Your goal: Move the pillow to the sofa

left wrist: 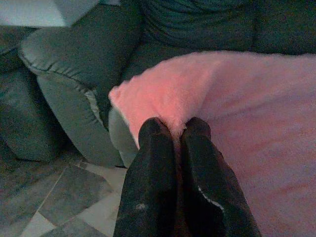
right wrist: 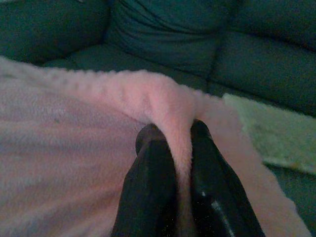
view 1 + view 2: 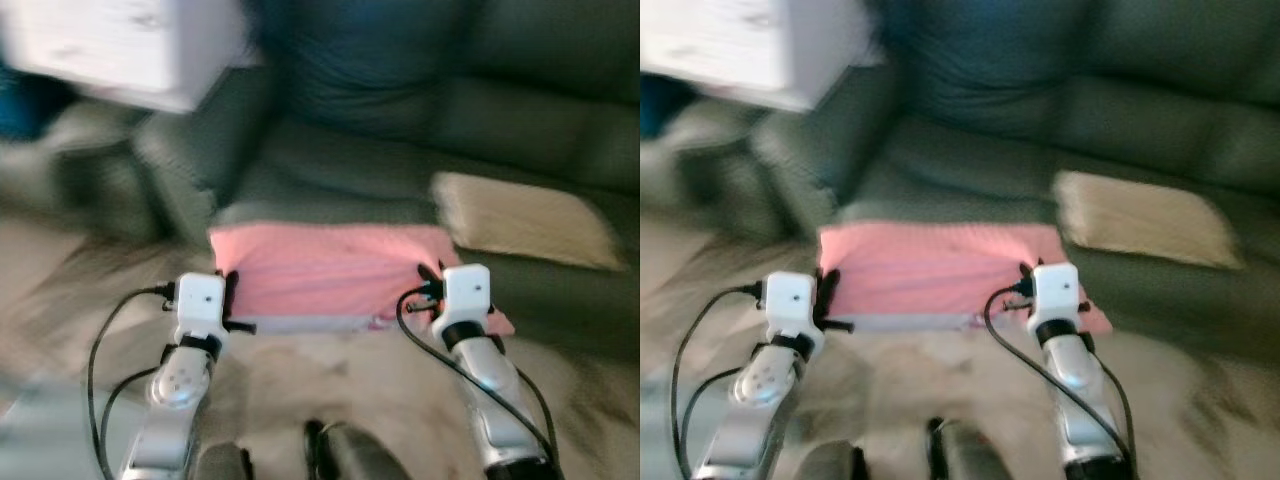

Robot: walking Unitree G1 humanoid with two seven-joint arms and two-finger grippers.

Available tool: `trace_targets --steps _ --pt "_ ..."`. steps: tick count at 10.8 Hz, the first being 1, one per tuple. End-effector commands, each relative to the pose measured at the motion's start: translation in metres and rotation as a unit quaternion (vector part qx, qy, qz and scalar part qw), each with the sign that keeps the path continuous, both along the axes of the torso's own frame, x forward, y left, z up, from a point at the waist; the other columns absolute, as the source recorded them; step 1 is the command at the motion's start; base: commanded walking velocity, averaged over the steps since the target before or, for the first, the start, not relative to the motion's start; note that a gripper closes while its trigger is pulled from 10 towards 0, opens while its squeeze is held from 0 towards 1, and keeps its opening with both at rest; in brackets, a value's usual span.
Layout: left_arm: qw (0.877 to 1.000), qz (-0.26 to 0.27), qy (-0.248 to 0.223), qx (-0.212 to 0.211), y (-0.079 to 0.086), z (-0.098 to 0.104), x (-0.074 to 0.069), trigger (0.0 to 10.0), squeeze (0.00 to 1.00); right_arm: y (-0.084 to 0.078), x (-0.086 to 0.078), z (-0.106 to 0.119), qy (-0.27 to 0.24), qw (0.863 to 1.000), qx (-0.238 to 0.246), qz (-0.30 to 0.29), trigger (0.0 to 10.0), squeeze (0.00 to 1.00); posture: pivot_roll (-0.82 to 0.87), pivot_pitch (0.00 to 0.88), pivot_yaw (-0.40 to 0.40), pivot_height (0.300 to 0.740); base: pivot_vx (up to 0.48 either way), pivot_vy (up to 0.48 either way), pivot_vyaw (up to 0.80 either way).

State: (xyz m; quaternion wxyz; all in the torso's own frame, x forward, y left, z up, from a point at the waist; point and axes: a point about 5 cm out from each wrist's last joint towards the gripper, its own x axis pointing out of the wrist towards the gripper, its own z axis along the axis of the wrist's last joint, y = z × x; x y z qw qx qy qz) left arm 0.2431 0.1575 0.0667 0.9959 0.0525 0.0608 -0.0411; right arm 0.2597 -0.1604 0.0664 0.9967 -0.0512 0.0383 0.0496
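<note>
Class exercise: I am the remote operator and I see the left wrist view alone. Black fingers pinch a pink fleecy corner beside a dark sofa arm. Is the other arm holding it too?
Observer: Yes. The right end effector is shut on the pink pillow at its opposite corner.
Operator: Is anything else on the sofa?
Observer: A beige cushion lies on the sofa seat, to the robot's right of the pink one.
Operator: Where is the pillow relative to the seat?
Observer: It is held at the seat's front edge, between both arms.

**Quick head count**

One pink pillow, one beige cushion, one dark green sofa. Two grippers, left and right, two black fingers each. One white boxy thing top left, probably furniture, too blurry.
</note>
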Motion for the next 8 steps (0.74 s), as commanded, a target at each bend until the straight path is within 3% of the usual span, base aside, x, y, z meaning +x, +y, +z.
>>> trace_targets --steps 1,4,8 --pt "1.000 0.010 -0.011 0.006 0.005 0.003 0.001 10.0 0.00 -0.013 0.000 0.005 -0.012 1.000 -0.007 -0.024 10.0 0.00 -0.06 0.129 -0.054 0.740 0.000 0.000 -0.80" --pt "1.000 -0.019 -0.014 -0.009 -0.002 0.007 0.004 10.0 0.00 -0.009 0.000 0.005 -0.012 1.000 0.001 -0.016 10.0 0.00 -0.06 0.129 -0.053 0.740 0.000 0.000 -0.80" --pt "0.999 -0.025 -0.028 -0.015 -0.004 0.013 0.010 10.0 0.00 -0.004 0.001 0.006 -0.017 1.000 0.007 -0.002 10.0 0.00 -0.05 0.124 -0.051 0.740 0.436 0.000 0.00"
